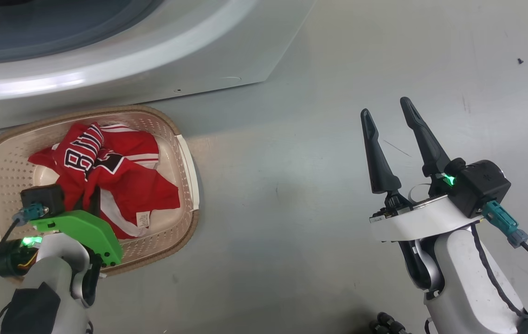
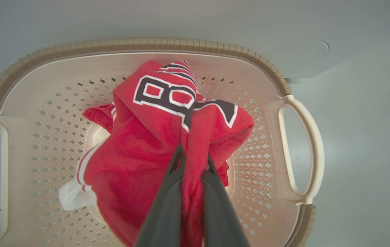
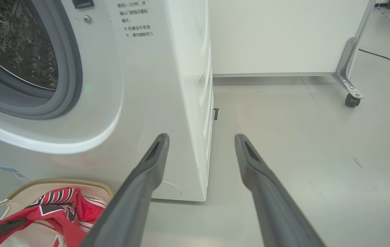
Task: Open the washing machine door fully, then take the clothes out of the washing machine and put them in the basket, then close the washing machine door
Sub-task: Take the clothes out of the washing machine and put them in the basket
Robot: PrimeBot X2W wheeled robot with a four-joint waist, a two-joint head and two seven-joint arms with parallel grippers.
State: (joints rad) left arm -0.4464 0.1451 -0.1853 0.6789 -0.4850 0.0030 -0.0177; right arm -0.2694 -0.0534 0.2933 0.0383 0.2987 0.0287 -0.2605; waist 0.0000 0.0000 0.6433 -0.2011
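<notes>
The red clothes (image 1: 125, 176), a jersey with dark white-edged letters, lie bunched in the cream basket (image 1: 185, 153) on the floor before the white washing machine (image 1: 106, 55). My left gripper (image 2: 195, 158) hangs over the basket, shut on a fold of the clothes (image 2: 140, 151), which drape down into the basket (image 2: 140, 44). My right gripper (image 1: 385, 107) is open and holds nothing, out over bare floor right of the basket. In the right wrist view, this gripper (image 3: 202, 137) points at the machine's front corner (image 3: 140, 85), with the steel drum (image 3: 13, 37) open. The door is out of view.
Grey floor (image 1: 292, 185) spreads to the right of the basket and machine. Behind stands a white panel on a metal foot with a caster (image 3: 351, 92), and a dark cable (image 3: 387, 58) runs across the floor. The basket sits tight against the machine's base.
</notes>
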